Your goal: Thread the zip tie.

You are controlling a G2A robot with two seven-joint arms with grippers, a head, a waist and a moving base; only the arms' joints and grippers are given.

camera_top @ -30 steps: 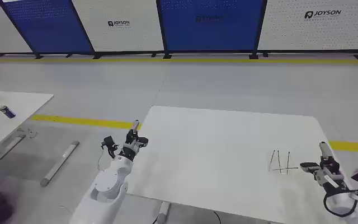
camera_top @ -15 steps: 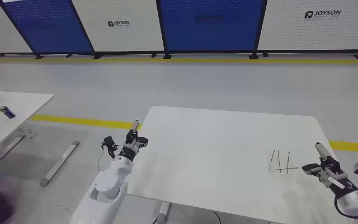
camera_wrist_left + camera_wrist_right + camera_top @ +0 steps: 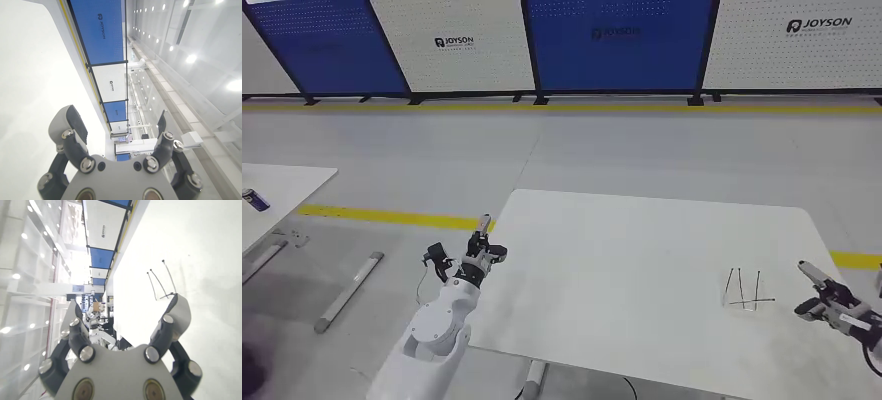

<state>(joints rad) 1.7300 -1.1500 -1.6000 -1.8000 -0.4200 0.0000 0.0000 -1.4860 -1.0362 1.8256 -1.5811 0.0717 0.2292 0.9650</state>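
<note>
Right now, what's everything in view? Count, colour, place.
zip ties: four, dark, loose on the table near its right edge, one lying across the others near their ends
table: one, white, in front of the robot
second table: one, white, off to the left
small can: one, blue, on the second table
bar: one, grey, on the floor left of the table
wall panels: several, blue and white, along the back
floor line: yellow, behind the table
left gripper: open, empty, at the table's left edge
right gripper: open, empty, beside the zip ties, apart from them
</note>
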